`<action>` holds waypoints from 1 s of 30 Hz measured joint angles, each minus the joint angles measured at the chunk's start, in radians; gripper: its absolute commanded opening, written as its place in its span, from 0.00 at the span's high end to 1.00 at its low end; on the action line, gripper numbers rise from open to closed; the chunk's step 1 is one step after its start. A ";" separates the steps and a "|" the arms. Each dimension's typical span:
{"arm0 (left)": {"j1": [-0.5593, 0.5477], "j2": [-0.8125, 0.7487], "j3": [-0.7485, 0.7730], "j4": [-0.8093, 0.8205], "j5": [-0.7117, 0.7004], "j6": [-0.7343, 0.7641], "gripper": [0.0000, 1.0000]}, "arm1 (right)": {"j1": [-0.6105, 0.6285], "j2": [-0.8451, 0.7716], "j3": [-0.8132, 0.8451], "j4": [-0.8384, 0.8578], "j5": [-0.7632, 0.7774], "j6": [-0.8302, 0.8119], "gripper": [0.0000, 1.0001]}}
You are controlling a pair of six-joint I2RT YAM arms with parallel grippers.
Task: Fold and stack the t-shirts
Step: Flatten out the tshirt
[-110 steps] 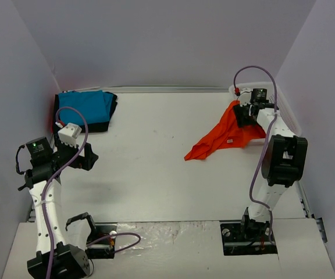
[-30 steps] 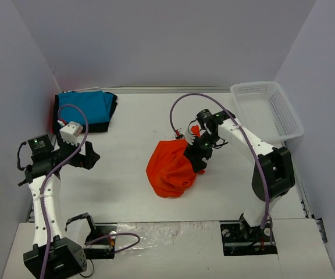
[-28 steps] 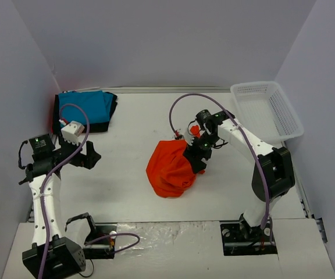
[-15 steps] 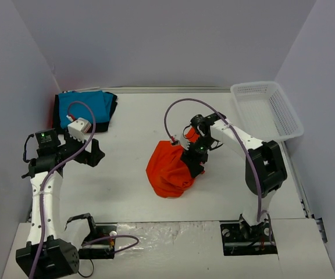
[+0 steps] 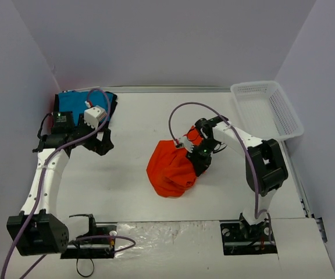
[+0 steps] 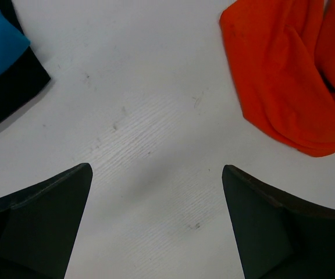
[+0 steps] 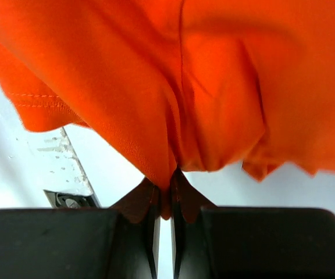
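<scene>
Near the middle of the worktop [image 5: 138, 122], the right gripper [image 5: 201, 157] pinches the orange-red t-shirt [image 5: 168, 171]; the left gripper [image 6: 156, 170] hovers wide open, empty, by the far-left corner.

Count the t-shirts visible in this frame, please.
3. The orange-red t-shirt lies bunched at centre, pinched by the right pincer. The turquoise t-shirt sits folded at far left, on top of the black t-shirt. More could be hidden beneath.

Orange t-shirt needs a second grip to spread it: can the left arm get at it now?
Probably yes. The left gripper hangs open over bare table, and nothing lies between it and the orange t-shirt, bunched in the right gripper.
</scene>
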 measured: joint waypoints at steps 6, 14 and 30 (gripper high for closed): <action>-0.090 0.243 0.252 0.009 0.040 -0.028 0.06 | -0.104 -0.172 -0.080 0.000 -0.003 0.000 1.00; -0.299 0.674 0.582 0.034 0.094 -0.130 0.06 | -0.181 -0.248 -0.082 -0.008 0.039 0.009 1.00; -0.555 1.325 1.226 0.005 0.163 -0.306 0.06 | -0.376 -0.278 -0.083 -0.085 0.094 -0.048 1.00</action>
